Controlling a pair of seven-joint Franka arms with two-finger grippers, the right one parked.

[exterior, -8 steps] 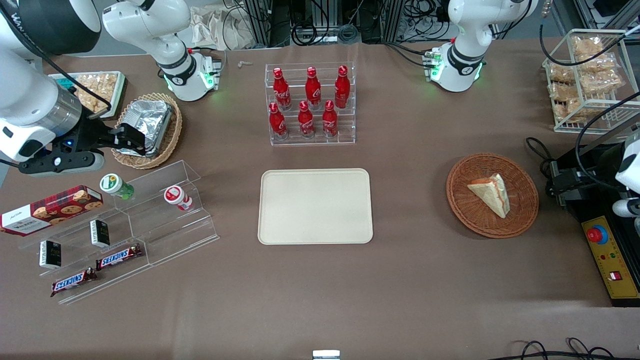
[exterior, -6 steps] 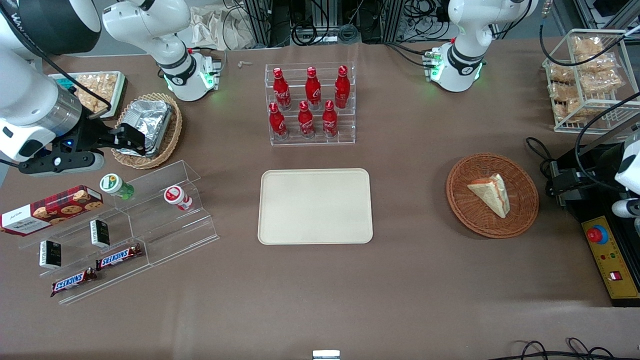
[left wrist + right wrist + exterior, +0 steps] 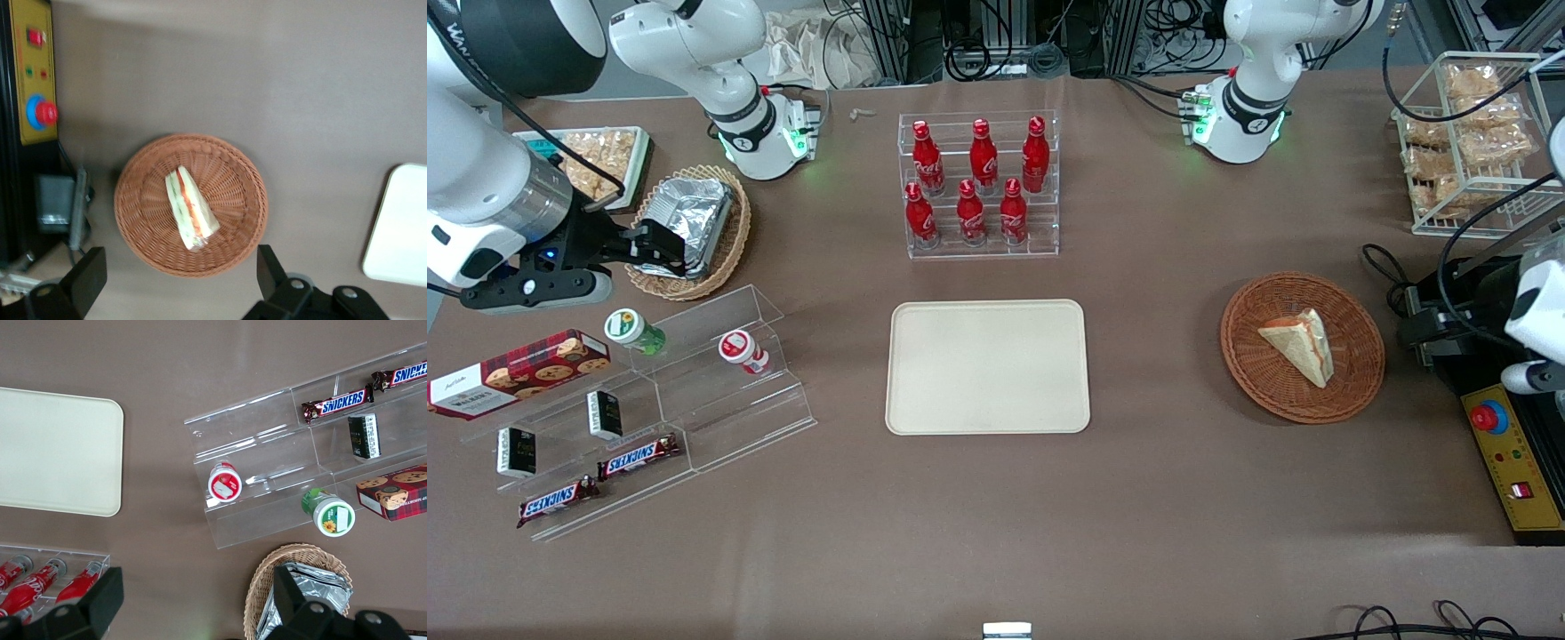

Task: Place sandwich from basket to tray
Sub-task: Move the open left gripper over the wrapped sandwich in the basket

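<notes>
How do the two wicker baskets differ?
The reddish-brown basket is darker than the tan basket. The reddish-brown basket holds the sandwich; the tan basket holds a silver foil pack. The reddish-brown basket lies toward the working arm's end, below the open gripper; the tan one toward the parked arm's. Both are round and woven.

Woven wicker, smooth plastic, matt cloth

The basket [image 3: 1303, 347] is rough reddish-brown wicker; the sandwich [image 3: 1299, 345] in it shows soft pale bread; the tray [image 3: 988, 366] is smooth cream plastic, faintly sheened; the table cover [image 3: 1156, 516] looks like matt brown cloth; the gripper [image 3: 180, 287], high above the basket, has matt black plastic fingers [image 3: 90, 277] set wide apart.
</notes>
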